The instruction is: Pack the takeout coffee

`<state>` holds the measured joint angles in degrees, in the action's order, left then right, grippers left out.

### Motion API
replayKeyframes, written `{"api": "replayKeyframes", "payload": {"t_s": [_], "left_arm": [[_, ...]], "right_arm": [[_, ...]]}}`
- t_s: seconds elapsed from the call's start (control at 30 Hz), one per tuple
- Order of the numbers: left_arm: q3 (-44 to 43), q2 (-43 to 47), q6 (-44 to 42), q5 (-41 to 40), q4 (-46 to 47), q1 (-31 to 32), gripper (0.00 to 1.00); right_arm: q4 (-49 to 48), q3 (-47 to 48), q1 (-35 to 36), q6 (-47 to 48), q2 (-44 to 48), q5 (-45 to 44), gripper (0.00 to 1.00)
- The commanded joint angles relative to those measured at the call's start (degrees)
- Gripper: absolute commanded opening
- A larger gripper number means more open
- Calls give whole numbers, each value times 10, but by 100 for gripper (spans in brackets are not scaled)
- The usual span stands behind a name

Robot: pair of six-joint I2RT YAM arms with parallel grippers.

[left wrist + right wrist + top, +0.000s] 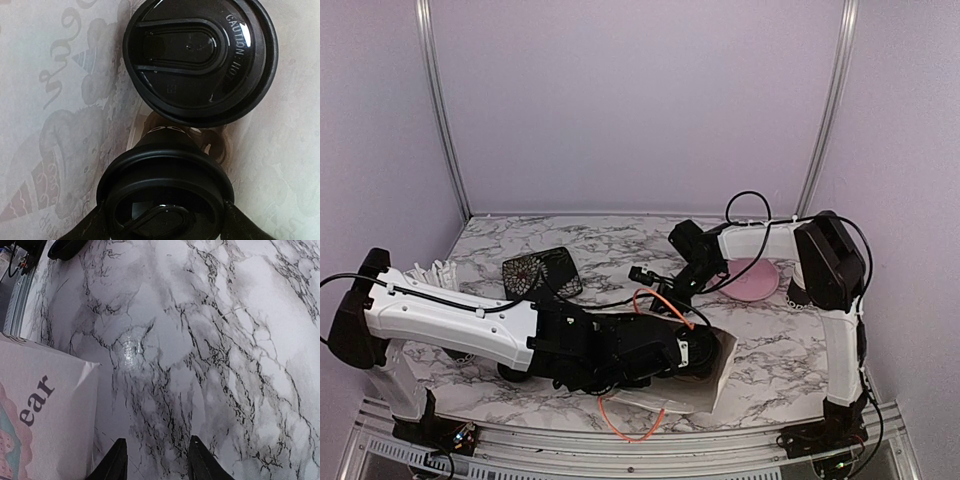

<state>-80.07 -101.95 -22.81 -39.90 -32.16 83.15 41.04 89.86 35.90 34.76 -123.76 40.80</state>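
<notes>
Two takeout coffee cups, black with black lids, are inside a white printed paper bag [722,368]. In the left wrist view one lidded cup [200,60] stands upright on the bag's inner paper. The second lidded cup [165,185] sits just in front of it, with my left gripper [165,220] shut on it, a finger against each side of its lid. From above, the left gripper [685,352] reaches into the bag's mouth and one cup's black lid shows just right of it. My right gripper [157,452] is open over bare marble with nothing between its fingers; from above, the right gripper [642,275] hovers behind the bag.
The bag's side [40,425] lies left of the right gripper. Orange bag handles [660,300] loop out of it. A pink plate [756,278] is under the right arm. A black patterned holder [540,270] and white straws [430,270] are at the back left.
</notes>
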Motion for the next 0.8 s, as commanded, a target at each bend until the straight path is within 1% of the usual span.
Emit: {"api": "replayKeyframes", "payload": {"t_s": [0.0, 0.3, 0.53, 0.77], "left_arm": [[2, 19, -2, 9, 11, -4, 39], [-5, 23, -2, 15, 11, -4, 38], [0, 39, -6, -4, 11, 4, 38], [29, 72, 3, 1, 16, 19, 38]], "right_arm": [[20, 18, 16, 19, -13, 35, 40], [23, 17, 28, 25, -4, 34, 40], [15, 16, 28, 17, 6, 17, 40], [4, 9, 28, 4, 39, -8, 40]]}}
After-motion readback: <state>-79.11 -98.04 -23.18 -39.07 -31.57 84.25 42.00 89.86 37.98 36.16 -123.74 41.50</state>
